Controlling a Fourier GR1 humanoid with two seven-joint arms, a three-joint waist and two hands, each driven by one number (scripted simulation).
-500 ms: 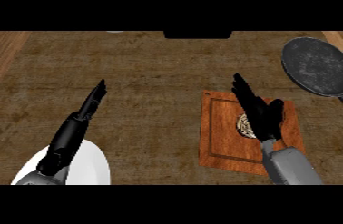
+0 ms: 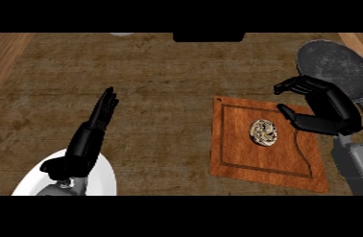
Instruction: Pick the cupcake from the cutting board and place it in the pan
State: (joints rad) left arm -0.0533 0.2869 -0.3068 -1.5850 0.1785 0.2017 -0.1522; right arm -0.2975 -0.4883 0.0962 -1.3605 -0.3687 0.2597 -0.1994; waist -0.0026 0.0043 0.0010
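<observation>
Cupcake: lies on the cutting board, untouched. Left hand: fingers straight, holds nothing, above a white plate cut off below. Right hand: just right of the cupcake, fingers bent, thumb wide apart, empty; hides part of the pan.

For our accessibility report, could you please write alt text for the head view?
The right hand, open, hovers just right of the cupcake on the cutting board, with the pan at upper right. The left hand rests open at left, near a white plate.
</observation>
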